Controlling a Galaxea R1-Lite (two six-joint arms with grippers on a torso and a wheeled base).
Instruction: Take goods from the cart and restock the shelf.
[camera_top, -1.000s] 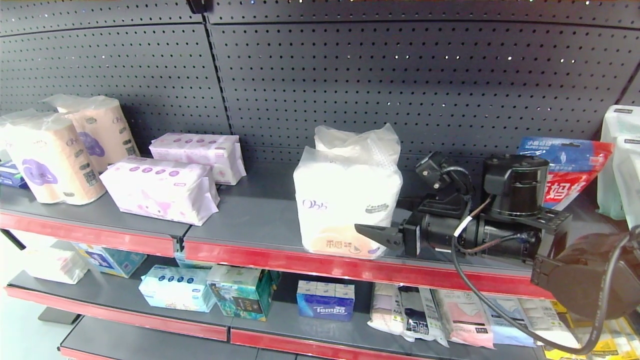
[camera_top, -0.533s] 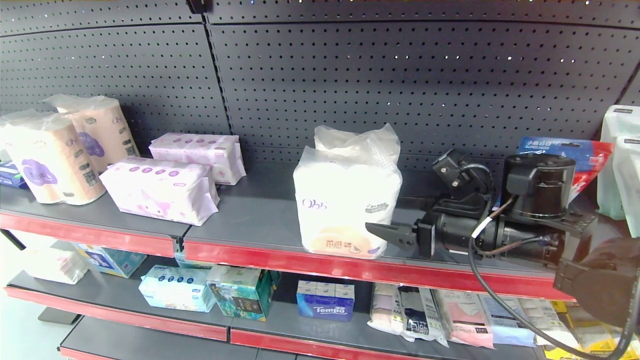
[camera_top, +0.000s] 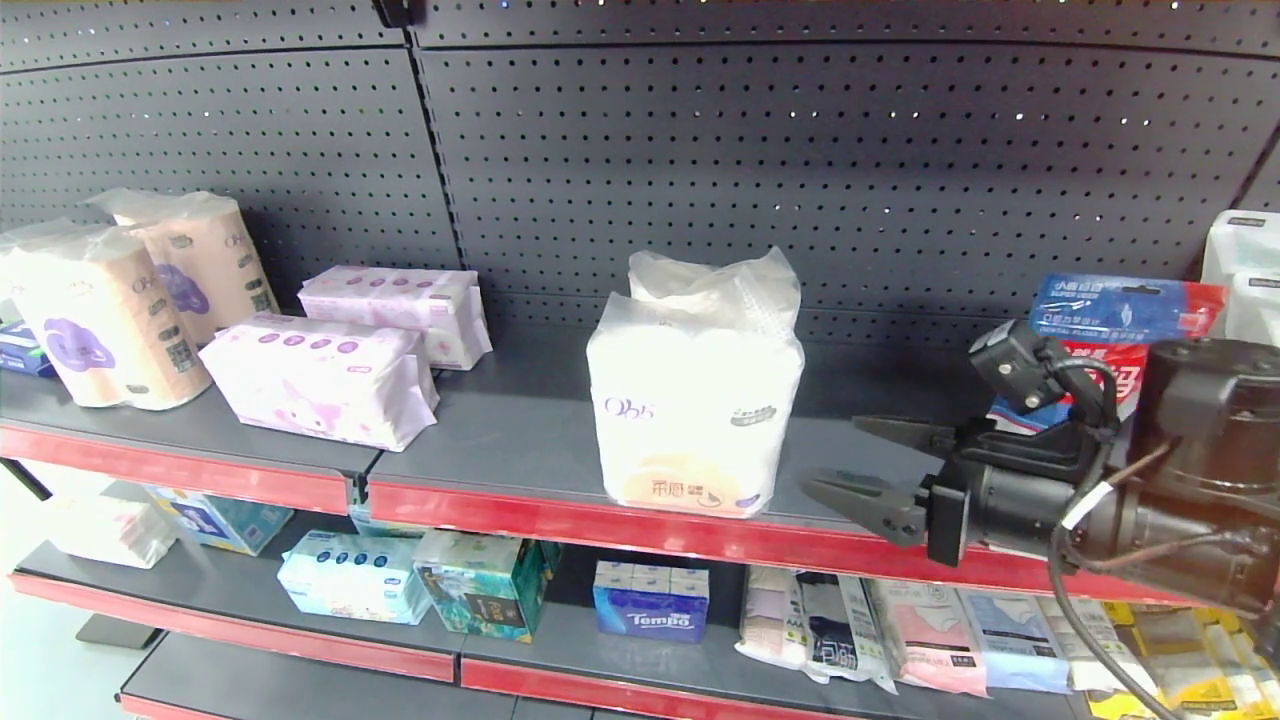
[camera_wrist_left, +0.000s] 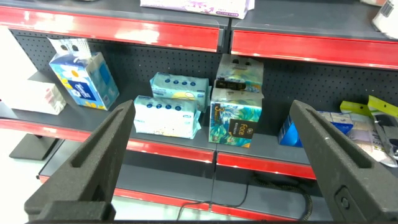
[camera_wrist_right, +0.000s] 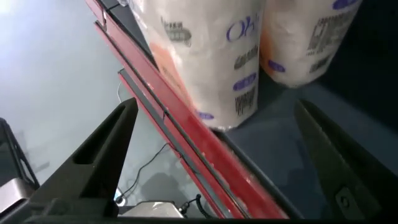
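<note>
Tissue pack (camera_top: 695, 400) against hand: it lies to the robot's left of the right gripper (camera_top: 838, 458), near it but apart, with bare shelf (camera_top: 500, 430) showing between them. We judge the right arm far the nearer of the two.
Left gripper (camera_wrist_left: 212, 109): spread wide and empty, held low and facing the boxes (camera_wrist_left: 236, 109) on a lower shelf, well away from the pack.
Right gripper, state: released, its two fingers set wide apart and pointing toward the pack's side. Nothing sits between them and they touch nothing.
Red edge (camera_top: 560, 505): the gripper hangs about level with this front lip of the shelf, and the pack's base stands just behind it.
Pack's stance: upright on its base with its long axis vertical and its printed face turned toward us. In the right wrist view the pack (camera_wrist_right: 217, 62) rests flat on the shelf board.
Second pack (camera_top: 715, 280): directly behind the first, looking to touch it, its crimped top showing above.
Pegboard (camera_top: 700, 150): the back wall, behind both packs.
Step, as we judge it: this pack looks placed. The free right hand can leave sideways, away from the pack, and go to the cart for more goods.
</note>
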